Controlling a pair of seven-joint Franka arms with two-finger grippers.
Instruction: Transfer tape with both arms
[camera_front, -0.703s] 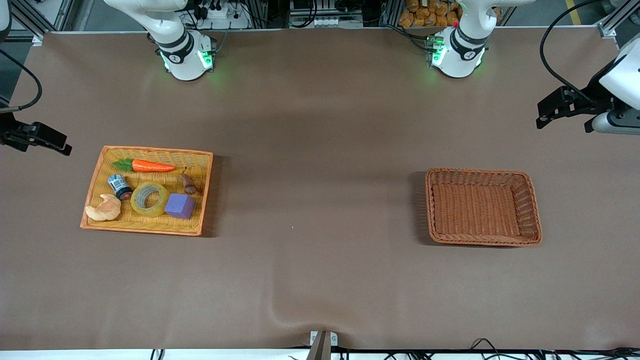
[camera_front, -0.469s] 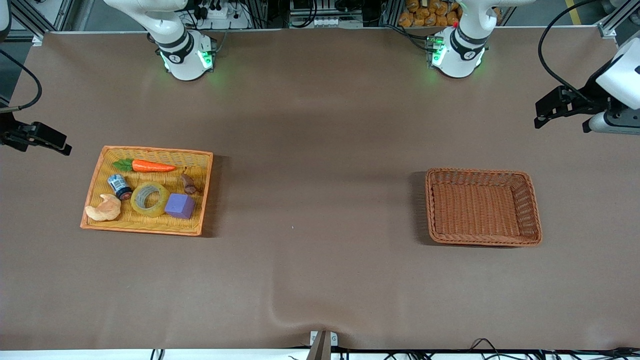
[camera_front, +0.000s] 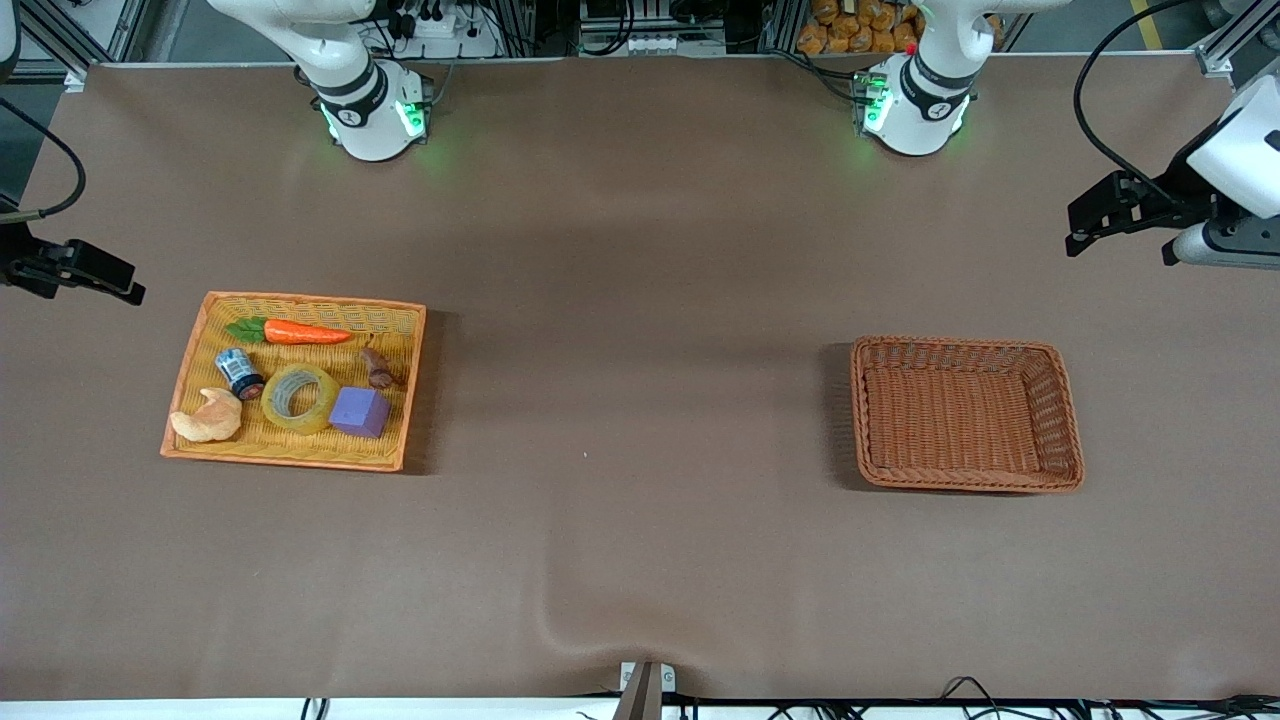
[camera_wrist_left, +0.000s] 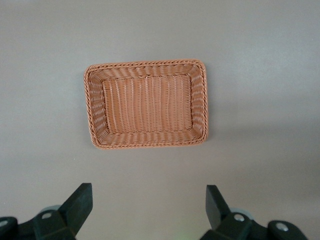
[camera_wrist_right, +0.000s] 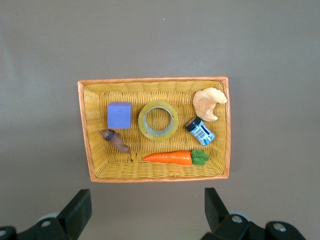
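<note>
The tape, a translucent yellowish ring, lies flat in the middle of a yellow wicker tray toward the right arm's end of the table. In the right wrist view the tape sits between a purple cube and a small can. My right gripper hangs high and open over bare table, beside the tray's edge nearest the carrot. My left gripper hangs open over bare table beside a brown basket. Neither gripper holds or touches anything.
Sharing the tray are an orange carrot, a blue-and-white can, a croissant, a purple cube beside the tape, and a small brown piece. An empty brown wicker basket stands toward the left arm's end.
The right hand has drifted only slightly, the left one too. The tape and everything in the tray lie as before.
</note>
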